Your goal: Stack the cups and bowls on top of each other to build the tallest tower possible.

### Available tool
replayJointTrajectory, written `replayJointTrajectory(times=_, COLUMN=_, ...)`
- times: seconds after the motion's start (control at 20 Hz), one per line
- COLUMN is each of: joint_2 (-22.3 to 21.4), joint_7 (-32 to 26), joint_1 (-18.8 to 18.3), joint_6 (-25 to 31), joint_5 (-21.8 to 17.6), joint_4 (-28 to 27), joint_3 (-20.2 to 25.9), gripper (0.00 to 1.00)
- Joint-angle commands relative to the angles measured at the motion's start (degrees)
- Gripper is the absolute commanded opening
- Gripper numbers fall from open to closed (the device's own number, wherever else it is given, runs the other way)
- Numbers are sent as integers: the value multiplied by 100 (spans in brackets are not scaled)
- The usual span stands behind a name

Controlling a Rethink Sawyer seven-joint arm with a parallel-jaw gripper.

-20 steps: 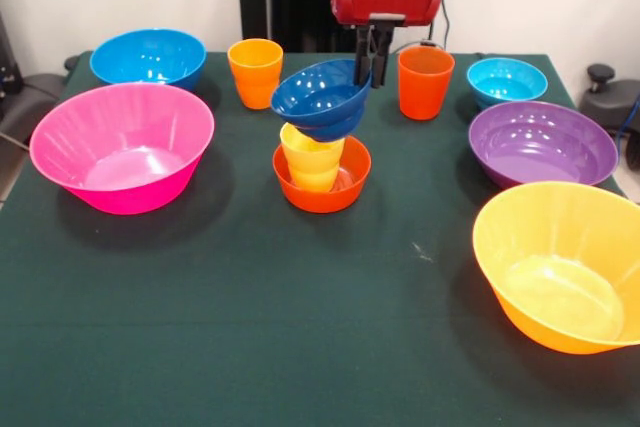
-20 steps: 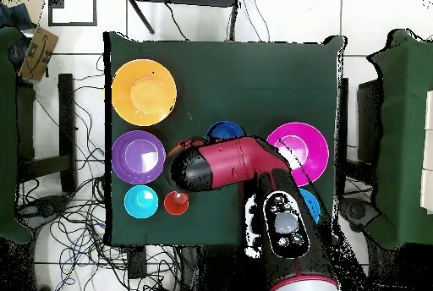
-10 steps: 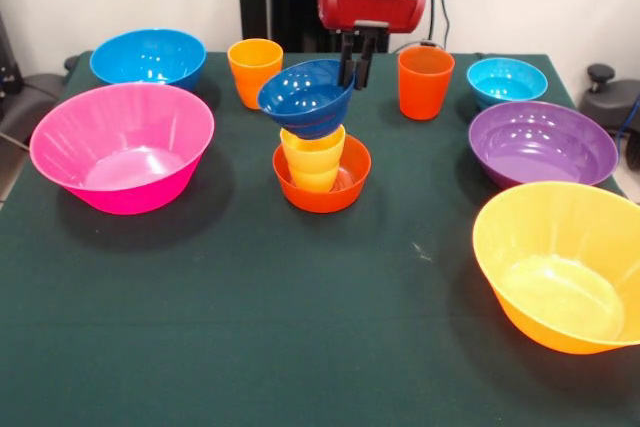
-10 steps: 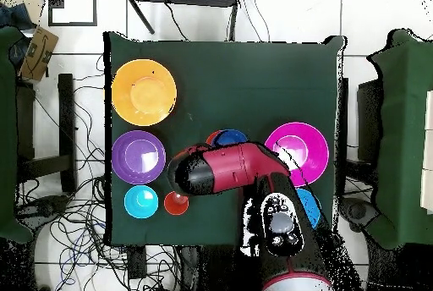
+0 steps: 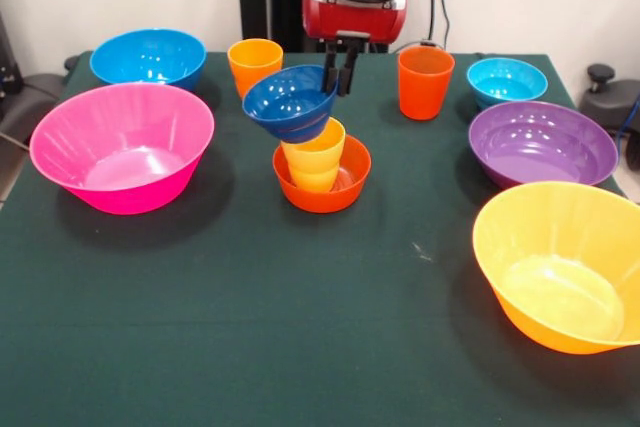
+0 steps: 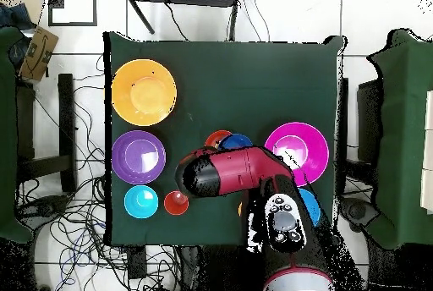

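Pincer: your pincer is clamped on the right rim of the dark blue bowl, fingers closed over the edge.
Dark blue bowl: it hangs tilted, mouth leaning toward the camera's left – its underside is just above or touching the yellow cup; you cannot tell which from the front.
Yellow cup: upright inside the small orange-red bowl, mid-counter.
Overhead: the arm covers most of the stack – only slivers of blue and orange-red show past it.
Other cups: light orange cup and red-orange cup stand apart along the far side.
Other bowls: cyan, purple, yellow-orange, pink, medium blue – all separate.
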Motion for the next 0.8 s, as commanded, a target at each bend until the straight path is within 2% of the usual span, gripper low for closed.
replayJointTrajectory(times=0.05, joint_2=296, joint_7=429, joint_1=9, joint_6=-481, joint_5=-143, joint_4=-170, joint_3=166, gripper=0)
replayJointTrajectory(times=0.45, joint_2=331, joint_7=278, joint_1=-112, joint_6=-413, joint_5=28, joint_4=-75, joint_3=420, gripper=0)
replayJointTrajectory(times=0.8, joint_2=375, joint_7=422, joint_1=-11, joint_6=-319, joint_5=117, joint_4=-79, joint_3=359, gripper=0)
